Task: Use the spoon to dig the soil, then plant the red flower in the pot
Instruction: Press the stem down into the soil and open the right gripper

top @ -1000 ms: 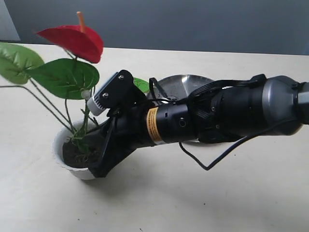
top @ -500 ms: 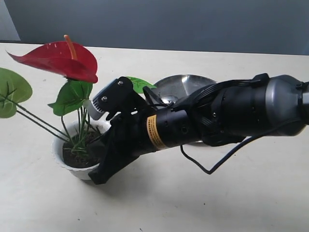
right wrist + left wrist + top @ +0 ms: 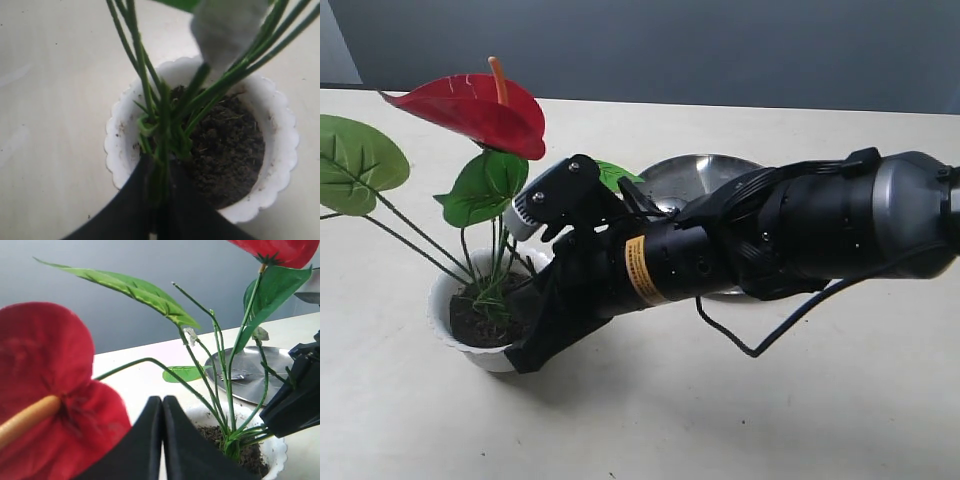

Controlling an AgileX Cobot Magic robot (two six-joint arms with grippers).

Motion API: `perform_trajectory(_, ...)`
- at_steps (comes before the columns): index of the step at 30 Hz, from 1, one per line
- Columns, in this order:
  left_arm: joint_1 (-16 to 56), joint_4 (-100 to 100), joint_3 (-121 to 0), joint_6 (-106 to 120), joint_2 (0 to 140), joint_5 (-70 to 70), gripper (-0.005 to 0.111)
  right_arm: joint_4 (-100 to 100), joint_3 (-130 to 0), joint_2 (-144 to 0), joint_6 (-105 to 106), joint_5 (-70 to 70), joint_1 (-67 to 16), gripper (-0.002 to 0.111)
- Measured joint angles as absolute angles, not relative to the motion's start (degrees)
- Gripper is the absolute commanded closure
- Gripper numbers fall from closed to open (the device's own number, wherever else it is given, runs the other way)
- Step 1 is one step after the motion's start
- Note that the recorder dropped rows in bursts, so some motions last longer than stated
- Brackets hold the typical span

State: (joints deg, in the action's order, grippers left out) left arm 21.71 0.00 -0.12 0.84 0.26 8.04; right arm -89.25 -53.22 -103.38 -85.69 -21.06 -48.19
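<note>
The red flower [image 3: 480, 108] stands in the white pot [image 3: 455, 335], its stems rising from the dark soil [image 3: 470, 322]. My right gripper [image 3: 525, 345] reaches across from the right and is shut on the stem bases [image 3: 161, 150] at the pot's rim [image 3: 117, 145], beside the soil [image 3: 227, 150]. My left gripper [image 3: 162, 401] is shut and empty, close to the pot [image 3: 272, 452], with a red bloom [image 3: 47, 385] right beside it. It does not show in the exterior view. The spoon [image 3: 235, 376] lies in the steel plate.
A round steel plate [image 3: 705, 175] sits behind the right arm and shows as the plate [image 3: 252, 382] in the left wrist view. A loose green leaf [image 3: 182, 373] lies on the table beside it. Broad green leaves [image 3: 355, 160] spread out to the left of the pot.
The flower has swayed in the pot: its bloom swung left, then back right and more upright. My right gripper stays at the stem bases, shifted only slightly.
</note>
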Motion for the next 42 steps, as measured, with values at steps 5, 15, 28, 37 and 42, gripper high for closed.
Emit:
perform_trajectory(5, 21.7, 0.0, -0.1, 0.8, 0.3, 8.0, 0.106, -93.3, -53.3, -103.4, -90.9, -21.1, -48.2, 0.109)
perform_trajectory(15, 21.7, 0.0, -0.1, 0.8, 0.3, 8.0, 0.106, -94.2, -53.3, -103.5, -92.4, -21.5, -48.2, 0.109)
perform_trajectory(28, 21.7, 0.0, -0.1, 0.8, 0.3, 8.0, 0.106, -95.4, -53.2, -102.8, -92.5, -22.2, -48.2, 0.109)
perform_trajectory(37, 21.7, 0.0, -0.1, 0.8, 0.3, 8.0, 0.106, -95.9, -53.2, -102.5, -92.5, -21.8, -48.2, 0.109)
perform_trajectory(42, 21.7, 0.0, -0.1, 0.8, 0.3, 8.0, 0.106, -95.9, -53.2, -102.5, -92.5, -22.1, -48.2, 0.089)
